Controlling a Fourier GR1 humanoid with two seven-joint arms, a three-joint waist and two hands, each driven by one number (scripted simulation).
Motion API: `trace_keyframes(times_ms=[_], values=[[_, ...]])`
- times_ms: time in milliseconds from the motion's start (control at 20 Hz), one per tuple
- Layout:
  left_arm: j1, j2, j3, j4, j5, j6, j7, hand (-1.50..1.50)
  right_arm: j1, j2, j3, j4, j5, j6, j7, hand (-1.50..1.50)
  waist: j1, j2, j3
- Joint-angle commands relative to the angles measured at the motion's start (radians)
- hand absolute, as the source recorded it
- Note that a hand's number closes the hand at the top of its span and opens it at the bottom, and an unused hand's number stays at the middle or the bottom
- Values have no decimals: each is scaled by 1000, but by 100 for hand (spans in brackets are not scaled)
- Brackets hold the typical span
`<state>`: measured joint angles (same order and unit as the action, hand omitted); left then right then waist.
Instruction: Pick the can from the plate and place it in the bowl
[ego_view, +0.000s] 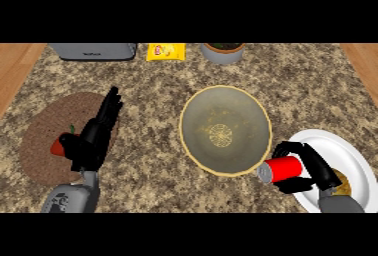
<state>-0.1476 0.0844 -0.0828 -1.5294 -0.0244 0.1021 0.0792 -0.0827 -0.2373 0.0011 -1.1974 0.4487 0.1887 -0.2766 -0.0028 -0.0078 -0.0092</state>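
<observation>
Carry step in hand: red can (283, 169), on its side, is grasped by the right robot hand (308, 167) at the white plate's (336, 145) left rim; transfer leftward over the bowl (225, 131) is judged next.

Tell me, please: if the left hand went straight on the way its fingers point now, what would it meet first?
The left hand points up the picture, slightly right. Past its fingertips lies only bare granite counter, so the way looks free until the silver toaster near the back edge. The hand's height above the counter is unclear.
</observation>
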Motion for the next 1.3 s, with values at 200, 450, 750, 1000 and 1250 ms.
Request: trace_keyframes(times_ms=[200, 450, 750, 1000, 1250], values=[[-12, -14, -17, 13, -2, -7, -9, 0, 31, 233, 422, -126, -11, -341, 254, 150, 41, -2, 9], [-19, -15, -17, 20, -8, -2, 1, 0, 4, 236, 713, -295, -29, -641, 358, 150, 39, -5, 10], [-29, 13, 18, 10, 3, -4, 25, 0, -104, 237, 942, -431, 233, -932, 590, 150, 16, -13, 5], [9, -8, -1, 8, -2, 2, 5, 0, -209, 237, 981, -489, 466, -913, 900, 150, -4, -18, 2], [6, -4, -2, 0, -9, 4, 11, 0, -337, 237, 970, -574, 614, -784, 1207, 150, -7, -20, 3]])
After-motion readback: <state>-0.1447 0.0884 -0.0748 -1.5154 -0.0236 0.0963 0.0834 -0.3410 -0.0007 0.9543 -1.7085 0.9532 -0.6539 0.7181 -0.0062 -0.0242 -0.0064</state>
